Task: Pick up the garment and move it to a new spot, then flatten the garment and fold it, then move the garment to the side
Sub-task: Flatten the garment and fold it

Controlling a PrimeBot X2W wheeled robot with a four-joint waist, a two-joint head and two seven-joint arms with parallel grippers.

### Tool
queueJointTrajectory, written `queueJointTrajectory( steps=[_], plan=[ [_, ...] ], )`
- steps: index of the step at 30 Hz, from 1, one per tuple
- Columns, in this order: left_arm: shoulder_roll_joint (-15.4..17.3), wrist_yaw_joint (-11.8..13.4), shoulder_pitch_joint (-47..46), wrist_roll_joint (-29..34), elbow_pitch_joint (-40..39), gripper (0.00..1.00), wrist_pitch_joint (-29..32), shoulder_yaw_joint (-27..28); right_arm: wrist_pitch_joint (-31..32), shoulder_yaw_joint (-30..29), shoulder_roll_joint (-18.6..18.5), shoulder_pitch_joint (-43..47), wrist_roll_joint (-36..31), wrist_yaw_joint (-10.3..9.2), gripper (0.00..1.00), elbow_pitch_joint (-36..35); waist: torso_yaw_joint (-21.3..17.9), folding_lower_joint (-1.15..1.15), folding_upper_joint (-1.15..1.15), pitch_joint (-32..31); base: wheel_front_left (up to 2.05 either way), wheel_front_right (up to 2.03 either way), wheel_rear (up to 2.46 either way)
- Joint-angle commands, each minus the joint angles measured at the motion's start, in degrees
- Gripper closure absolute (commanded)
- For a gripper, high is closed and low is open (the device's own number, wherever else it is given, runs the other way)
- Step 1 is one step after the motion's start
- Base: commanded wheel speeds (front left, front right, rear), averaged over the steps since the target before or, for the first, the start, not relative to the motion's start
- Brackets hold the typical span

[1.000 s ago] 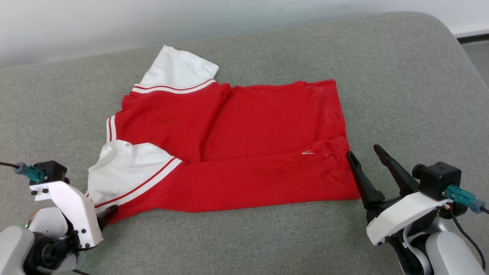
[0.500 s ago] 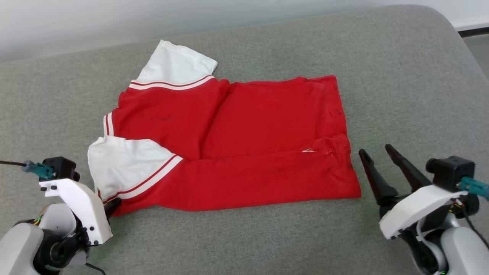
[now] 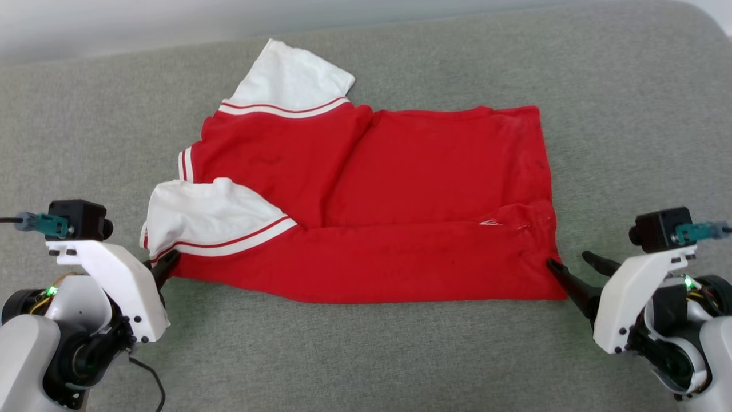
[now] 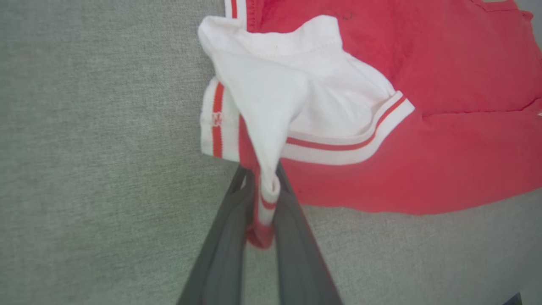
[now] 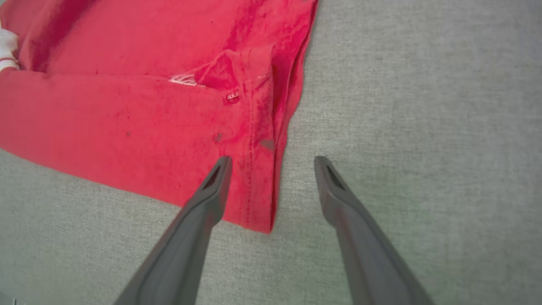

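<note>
Red jersey shirt with white striped sleeves [image 3: 400,200], part-folded on grey fabric cushion [image 3: 366,355]. Left gripper [image 4: 261,180] clenched on its sleeve corner. Right gripper [image 5: 273,159] spread astride its hem corner (nothing grasped). Risk: a one-sided pull would skew the fold.

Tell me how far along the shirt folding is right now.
Done: the garment lies spread on the grey cushion, its near long edge already folded over. In hand: the left gripper is shut on the sleeve corner; the right gripper is open, straddling the hem corner. Left: likely closing the right, further folding, moving it aside.
</note>
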Motion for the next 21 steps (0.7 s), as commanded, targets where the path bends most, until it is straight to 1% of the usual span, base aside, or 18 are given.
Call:
queueJointTrajectory(
  steps=[1, 8, 11, 16, 21],
  plan=[
    [-0.07, 0.31, -0.58, 0.30, -0.56, 1.00, -0.17, -0.08, 1.23, 0.43, -0.07, -0.91, 0.05, -0.02, 0.00, 0.85, 0.74, 0.00, 0.00, 1.12, 0.00, 0.00, 0.00],
    [-0.92, 0.31, -0.89, 0.41, -1.03, 1.00, -0.28, -0.81, 6.39, 4.58, 1.49, -3.11, 2.27, -0.01, 0.00, 6.50, 1.92, 0.00, 0.00, 2.73, 0.00, 0.00, 0.00],
    [-1.04, 0.32, -1.00, 0.63, -0.58, 1.00, -0.61, -0.93, 6.93, 5.94, 1.56, -3.77, 3.41, 0.06, 1.00, 7.79, 2.10, 0.00, 0.00, 2.90, 0.00, 0.00, 0.00],
    [-1.21, 0.29, -0.35, 0.62, 0.29, 1.00, -1.52, -0.73, 5.62, 6.50, -0.14, -5.82, 3.72, -0.01, 1.00, 7.93, 1.73, 0.00, 0.00, 1.98, 0.00, 0.00, 0.00],
    [-1.37, 0.28, 1.25, -0.14, 1.20, 1.00, -1.39, -1.02, 4.42, 7.67, -0.76, -6.97, 4.27, -0.01, 1.00, 7.67, 1.23, 0.00, 0.00, -0.44, 0.00, 0.00, 0.00]
  ],
)
